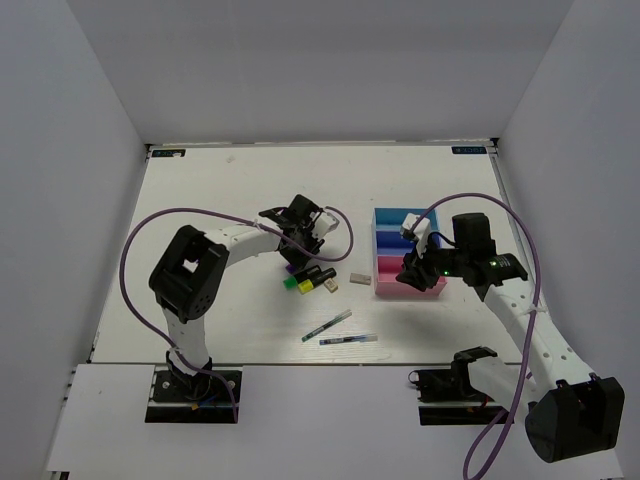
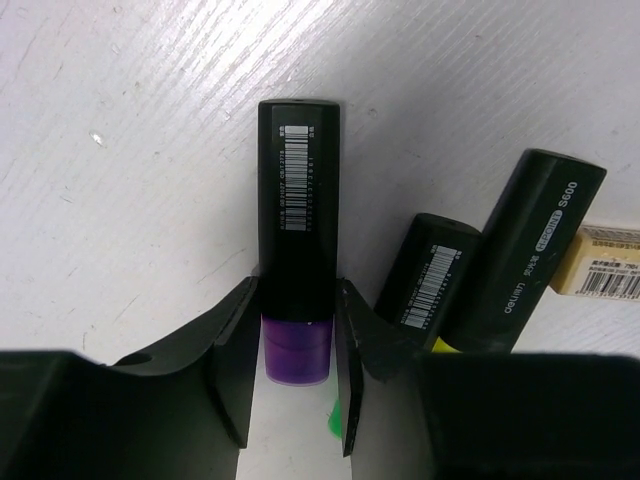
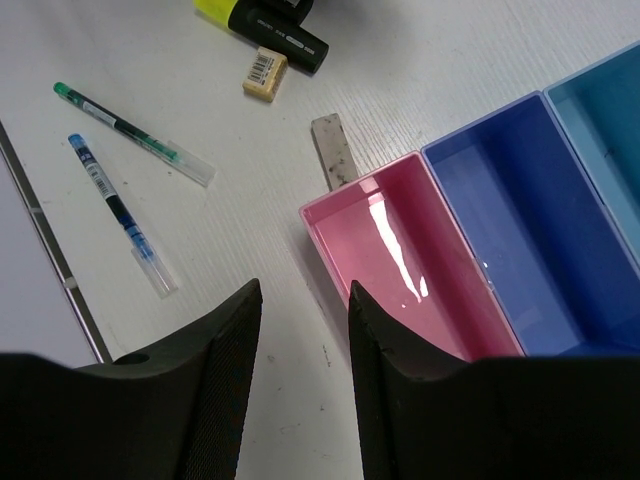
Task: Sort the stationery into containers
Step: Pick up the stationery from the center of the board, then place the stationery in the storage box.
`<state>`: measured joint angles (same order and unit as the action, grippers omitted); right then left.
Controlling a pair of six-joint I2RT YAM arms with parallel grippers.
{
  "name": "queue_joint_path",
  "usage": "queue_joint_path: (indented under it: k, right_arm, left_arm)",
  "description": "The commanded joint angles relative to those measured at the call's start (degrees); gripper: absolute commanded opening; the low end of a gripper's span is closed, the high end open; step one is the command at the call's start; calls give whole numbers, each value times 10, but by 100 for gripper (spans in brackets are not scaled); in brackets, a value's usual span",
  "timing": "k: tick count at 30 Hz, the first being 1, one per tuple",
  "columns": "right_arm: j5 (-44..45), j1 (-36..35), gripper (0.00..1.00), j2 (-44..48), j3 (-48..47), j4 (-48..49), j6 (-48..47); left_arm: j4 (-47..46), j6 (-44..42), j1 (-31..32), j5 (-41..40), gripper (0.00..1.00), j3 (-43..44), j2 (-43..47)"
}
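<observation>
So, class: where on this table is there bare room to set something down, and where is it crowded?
Bare: the far strip of table behind the organiser, and the left side beside the left arm. All three bins look empty. Crowded: the middle, where the left gripper grips the purple highlighter among two more highlighters, erasers and pens.

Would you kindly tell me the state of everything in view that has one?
left gripper: shut on the purple highlighter
right gripper: open, empty
green highlighter: loose on table
yellow highlighter: loose on table
green pen: loose on table
blue pen: loose on table
erasers: both loose on table
pink bin: empty
darker blue bin: empty
light blue bin: visible part empty
</observation>
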<state>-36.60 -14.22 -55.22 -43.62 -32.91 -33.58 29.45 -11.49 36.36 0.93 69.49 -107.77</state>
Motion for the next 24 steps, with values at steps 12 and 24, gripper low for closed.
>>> queue_joint_path:
  k: [12,24]
  right_arm:
    - [64,6,68,4,2,39,25]
    - [264,6,0,44,31,139,56]
  left_arm:
    - [-4,63,-2,4,0,74,59]
    - [-15,9,49,147,0,322,-24]
